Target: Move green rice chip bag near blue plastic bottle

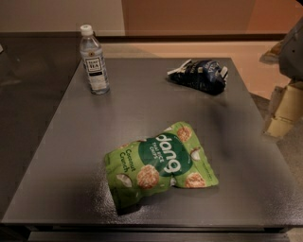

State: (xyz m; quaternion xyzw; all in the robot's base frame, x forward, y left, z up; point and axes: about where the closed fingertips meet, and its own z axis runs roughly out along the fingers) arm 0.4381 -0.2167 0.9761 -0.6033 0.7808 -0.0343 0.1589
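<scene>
Grey end effector (294, 49), upper right edge

A dark grey table (71, 142) stands on a tan floor (236, 52), a pale wall (47, 14) behind.

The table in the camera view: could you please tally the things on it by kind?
Snack bags: 2 (green rice chip bag, dark navy bag)
Bottles: 1 (blue plastic bottle)
Total: 3
The gripper is at the picture's right edge, off the table.
</scene>
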